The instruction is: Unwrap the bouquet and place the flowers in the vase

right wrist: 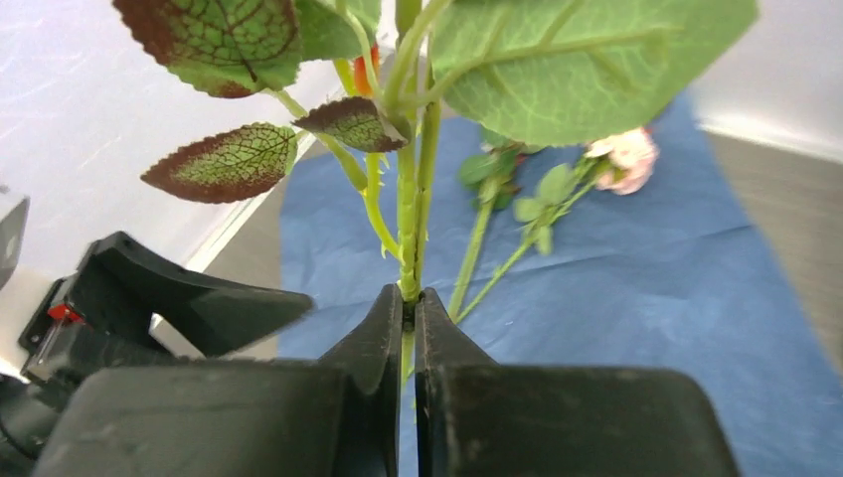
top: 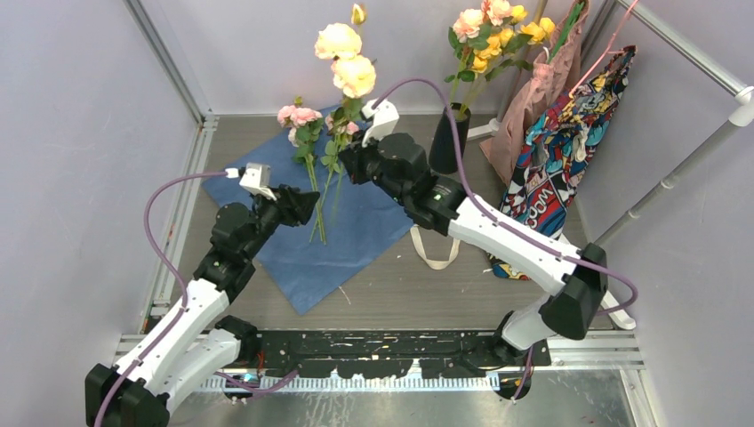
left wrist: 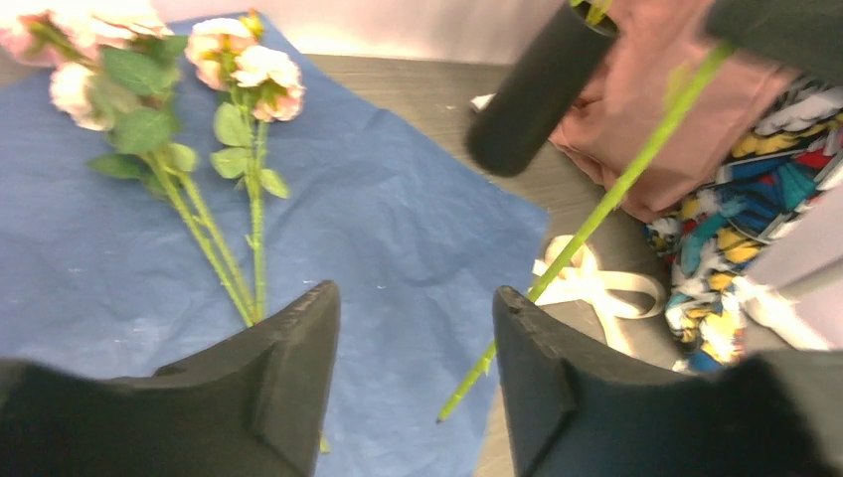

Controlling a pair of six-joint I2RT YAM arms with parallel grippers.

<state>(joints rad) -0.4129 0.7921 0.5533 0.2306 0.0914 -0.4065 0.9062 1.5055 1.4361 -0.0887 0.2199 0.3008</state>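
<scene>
Pale walls box in a brown wooden bench (top: 418,294), and much of its far left is covered by a sheet of blue paper (top: 356,236) spread flat. A few pink roses (top: 300,117) lie on that paper, heads toward the back wall and thin green stems running toward the arms.

The right claw (right wrist: 410,298) is pinched tight on the thorny green stem of another flower (top: 354,76), raised off the paper. Its two big cream blooms stand high over the rear of the bench, and its leaves fan out just above the fingers.

The left claw (left wrist: 416,293) hovers well above the paper just beside the lying stems, its jaws partly apart with nothing gripped between them. From its own camera the lower end of the raised stem dangles in line with the gap, and I cannot tell whether it touches a finger.

To the right of the paper's back corner stands the black vase (top: 447,142), upright, already carrying a bunch of pink and yellow blooms (top: 489,31). A cream ribbon (top: 436,253) lies looped on the bare bench near the paper's right edge. Beyond the vase, a pink cloth bag (top: 542,89) and a bright patterned bag (top: 569,169) lean at the right wall.
</scene>
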